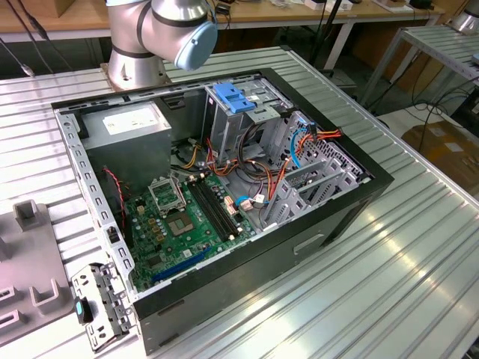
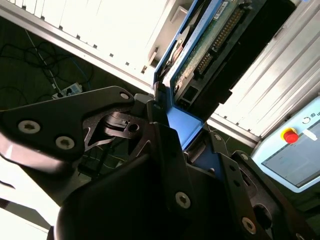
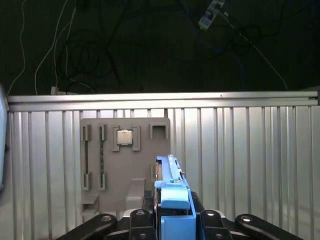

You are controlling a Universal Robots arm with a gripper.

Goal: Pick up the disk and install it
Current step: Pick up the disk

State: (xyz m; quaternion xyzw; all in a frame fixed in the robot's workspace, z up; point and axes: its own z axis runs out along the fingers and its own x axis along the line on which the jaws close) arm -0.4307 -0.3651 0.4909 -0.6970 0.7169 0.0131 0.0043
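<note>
I see the disk [image 3: 172, 200] blue at its end, with a green board in the second wrist view. The claw [image 3: 172, 222] is black, the counter [image 3: 240, 150] ribbed silver, the tray [image 3: 125, 170] grey, the computer case [image 1: 299, 247] black, its circuit board [image 1: 187, 224] green.

Sticker [image 1: 129, 120] on power supply [image 1: 136, 157]: print unreadable.

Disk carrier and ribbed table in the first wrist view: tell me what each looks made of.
Disk carrier: likely plastic, by its uniform matte blue and moulded rounded edges. Table: probably aluminium, silvery grey, ribbed in even straight slats with a bright sheen.
</note>
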